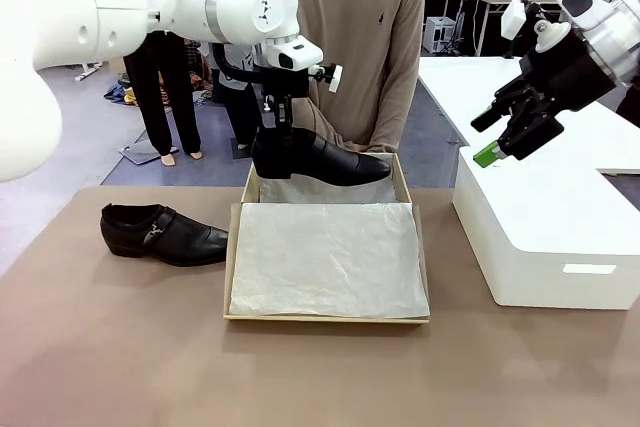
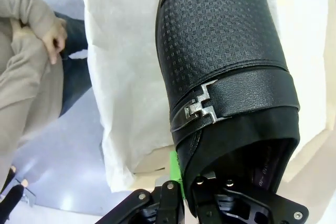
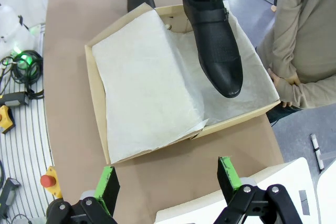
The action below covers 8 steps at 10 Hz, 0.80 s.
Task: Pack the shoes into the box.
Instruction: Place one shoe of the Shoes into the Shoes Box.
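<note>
One shoe (image 1: 318,159) is clamped by its heel in the left end effector (image 1: 273,127) above the box's (image 1: 238,247) twelve-o'clock side for lowering; the other shoe (image 1: 165,234) is seen at its nine o'clock, the right end effector (image 1: 505,142) spread apart.

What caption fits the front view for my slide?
Left gripper holds one black dress shoe over the tissue-lined shoebox; its mate lies on the table.

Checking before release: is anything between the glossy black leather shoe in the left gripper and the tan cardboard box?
Nothing visible. The black shoe, shut in the left gripper, hangs over the far section of the cardboard box, lined with white tissue paper; a folded sheet covers the near part.
</note>
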Available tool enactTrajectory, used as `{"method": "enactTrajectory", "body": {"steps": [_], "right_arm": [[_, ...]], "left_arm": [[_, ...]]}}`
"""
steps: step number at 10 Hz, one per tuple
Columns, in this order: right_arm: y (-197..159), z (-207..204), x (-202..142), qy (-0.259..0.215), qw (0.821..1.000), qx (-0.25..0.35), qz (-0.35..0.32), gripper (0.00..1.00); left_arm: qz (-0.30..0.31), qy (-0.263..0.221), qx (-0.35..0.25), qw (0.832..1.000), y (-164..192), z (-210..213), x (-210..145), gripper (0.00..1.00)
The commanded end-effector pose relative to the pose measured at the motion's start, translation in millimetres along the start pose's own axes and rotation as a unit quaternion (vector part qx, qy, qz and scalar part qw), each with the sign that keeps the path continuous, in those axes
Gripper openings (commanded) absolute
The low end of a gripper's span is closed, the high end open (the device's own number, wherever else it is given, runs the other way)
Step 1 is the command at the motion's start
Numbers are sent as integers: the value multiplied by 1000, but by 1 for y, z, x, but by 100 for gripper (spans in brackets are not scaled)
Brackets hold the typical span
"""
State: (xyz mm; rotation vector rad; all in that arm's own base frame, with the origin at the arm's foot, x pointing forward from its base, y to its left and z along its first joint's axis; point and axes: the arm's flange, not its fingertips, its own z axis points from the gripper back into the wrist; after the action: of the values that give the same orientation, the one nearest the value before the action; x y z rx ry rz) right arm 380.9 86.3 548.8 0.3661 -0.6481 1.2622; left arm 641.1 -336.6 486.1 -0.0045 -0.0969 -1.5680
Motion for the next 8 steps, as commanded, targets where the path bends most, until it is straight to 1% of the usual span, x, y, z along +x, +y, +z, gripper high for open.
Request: {"method": "enactTrajectory", "body": {"steps": [1, 4, 6, 8], "right_arm": [[-2, 0, 0, -14, 1000, 5, 11, 100], [-2, 0, 0, -14, 1000, 5, 11, 100], [-2, 0, 0, -14, 1000, 5, 11, 100], [-2, 0, 0, -14, 1000, 5, 11, 100]], "left_arm": [[22, 6, 19, 1000, 4, -3, 5, 0], [48, -1, 6, 999, 3, -20, 8, 0], [61, 12, 12, 998, 4, -28, 10, 0], [66, 12, 7, 998, 7, -38, 8, 0]]}}
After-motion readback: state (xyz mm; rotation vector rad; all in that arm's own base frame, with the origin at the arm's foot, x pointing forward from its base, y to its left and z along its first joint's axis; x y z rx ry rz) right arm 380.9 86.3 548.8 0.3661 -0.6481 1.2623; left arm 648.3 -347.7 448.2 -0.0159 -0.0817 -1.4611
